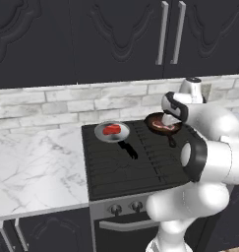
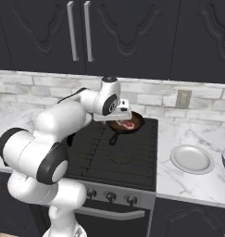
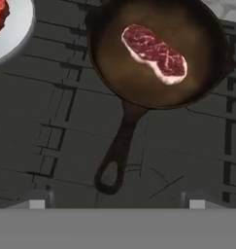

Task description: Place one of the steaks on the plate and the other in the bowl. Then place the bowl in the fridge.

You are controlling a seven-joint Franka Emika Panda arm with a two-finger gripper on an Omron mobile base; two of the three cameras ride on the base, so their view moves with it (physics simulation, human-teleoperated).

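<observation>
Steak (image 3: 155, 54) lies flat in the dark skillet (image 3: 120, 73) ahead of the spread, empty fingers (image 3: 36, 202), well clear of them. Its handle (image 3: 117, 155) points back between the fingertips. Pan walls ring the meat, so I judge a descent from above is the only open way.

Dark cabinets (image 1: 121, 39) with bar handles above pincer; pale brick backsplash (image 1: 57, 106) behind it; black stove (image 1: 131, 162) beneath; white marble surface (image 1: 32, 172) either side; wall outlet (image 2: 182, 98)
</observation>
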